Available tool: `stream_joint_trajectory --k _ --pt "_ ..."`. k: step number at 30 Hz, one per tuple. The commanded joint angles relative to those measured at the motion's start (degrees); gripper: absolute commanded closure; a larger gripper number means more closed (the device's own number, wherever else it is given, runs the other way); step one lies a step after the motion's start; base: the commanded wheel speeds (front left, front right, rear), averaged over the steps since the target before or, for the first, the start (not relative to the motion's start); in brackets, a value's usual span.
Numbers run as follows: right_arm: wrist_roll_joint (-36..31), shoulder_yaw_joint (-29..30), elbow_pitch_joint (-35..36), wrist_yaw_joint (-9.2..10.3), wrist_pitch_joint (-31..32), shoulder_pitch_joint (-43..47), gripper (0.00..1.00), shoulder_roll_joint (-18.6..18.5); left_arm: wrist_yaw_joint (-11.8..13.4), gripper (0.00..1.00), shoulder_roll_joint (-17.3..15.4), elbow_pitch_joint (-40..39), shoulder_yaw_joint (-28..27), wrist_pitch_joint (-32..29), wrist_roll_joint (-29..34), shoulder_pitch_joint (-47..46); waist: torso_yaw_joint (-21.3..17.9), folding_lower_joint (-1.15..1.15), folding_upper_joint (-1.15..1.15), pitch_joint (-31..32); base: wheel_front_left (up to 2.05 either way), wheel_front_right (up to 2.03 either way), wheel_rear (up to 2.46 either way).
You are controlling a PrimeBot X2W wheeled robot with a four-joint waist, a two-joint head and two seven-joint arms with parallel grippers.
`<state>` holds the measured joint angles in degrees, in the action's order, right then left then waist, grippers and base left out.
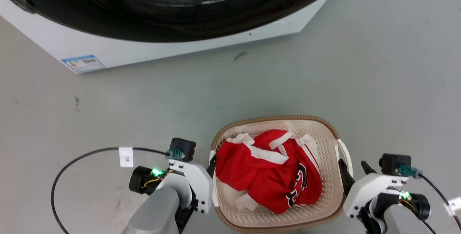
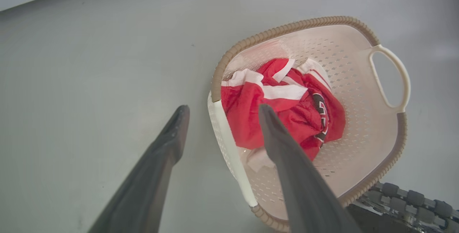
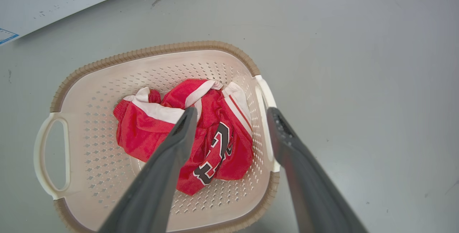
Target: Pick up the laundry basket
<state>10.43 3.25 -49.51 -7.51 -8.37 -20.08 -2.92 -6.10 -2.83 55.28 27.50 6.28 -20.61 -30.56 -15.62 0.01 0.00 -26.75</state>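
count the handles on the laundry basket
2. On the laundry basket: left handle between the open fingers of the left gripper, right handle between those of the right gripper. None seems hidden.

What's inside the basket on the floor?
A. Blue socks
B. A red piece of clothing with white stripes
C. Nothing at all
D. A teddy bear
B: a crumpled red garment with white trim and dark lettering lies inside the laundry basket.
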Motion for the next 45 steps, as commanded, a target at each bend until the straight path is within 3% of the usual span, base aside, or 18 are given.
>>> stream_joint_trajectory --k 1,16,28,38,39,40,41,42,43,45 --pt "0.1 0.2 -1.6 0.04 0.5 -2.0 0.00 0.1 -0.2 0.00 -0.1 1.0 0.3 -0.9 -0.3 -1.3 -0.5 -0.01 0.00 -1.4 0.00 0.00 0.00" --pt "-1.6 2.2 -20.6 0.04 1.0 -16.4 0.00 0.1 -0.3 0.00 0.0 12.3 3.0 -11.1 -2.7 -11.1 -1.8 -0.01 0.00 -9.8 0.00 0.00 0.00" --pt "-3.4 3.8 -23.8 0.04 2.4 -22.4 0.00 0.1 0.2 0.00 -0.5 16.1 4.9 -15.1 -2.4 -17.7 -2.7 -0.01 0.00 -16.6 0.00 0.00 0.00" --pt "5.6 -4.5 -24.2 0.04 5.9 -24.4 0.00 0.1 -0.4 0.00 -1.3 17.1 6.7 -15.9 -1.9 -21.5 -2.4 -0.01 0.00 -20.7 0.00 0.00 0.00" --pt "6.9 -5.2 -24.2 0.04 6.3 -24.5 0.00 0.1 -0.6 0.26 -1.4 17.2 6.7 -16.0 -2.2 -21.7 -2.4 -0.01 0.00 -21.0 0.00 0.00 0.00" --pt "7.9 -6.0 -24.2 0.04 6.8 -24.5 0.51 0.1 -0.5 0.84 -1.4 17.3 6.8 -16.1 -2.2 -21.9 -2.4 -0.01 0.00 -21.2 0.00 0.00 0.00" --pt "8.7 -6.8 -24.3 0.03 7.3 -24.4 0.68 0.1 -0.5 1.00 -1.4 17.4 6.9 -16.3 -2.5 -22.0 -2.5 -0.01 0.00 -21.4 0.00 0.00 0.00" --pt "8.7 -6.8 -24.3 0.03 7.3 -24.4 0.68 0.1 -0.5 1.00 -1.4 17.4 6.9 -16.3 -2.5 -22.0 -2.5 -0.01 0.00 -21.4 0.00 0.00 0.00" --pt "10.0 -7.6 -24.3 -0.02 7.9 -24.3 1.00 0.2 -0.5 1.00 -1.6 17.5 6.9 -16.2 -2.6 -22.1 -2.5 -0.01 0.00 -21.5 0.00 0.00 0.00" --pt "11.7 -9.2 -24.2 -0.03 8.3 -24.2 1.00 0.4 -0.9 1.00 -1.6 17.5 7.1 -15.4 -2.7 -22.4 -2.5 -0.01 0.00 -21.8 0.00 0.00 0.00"
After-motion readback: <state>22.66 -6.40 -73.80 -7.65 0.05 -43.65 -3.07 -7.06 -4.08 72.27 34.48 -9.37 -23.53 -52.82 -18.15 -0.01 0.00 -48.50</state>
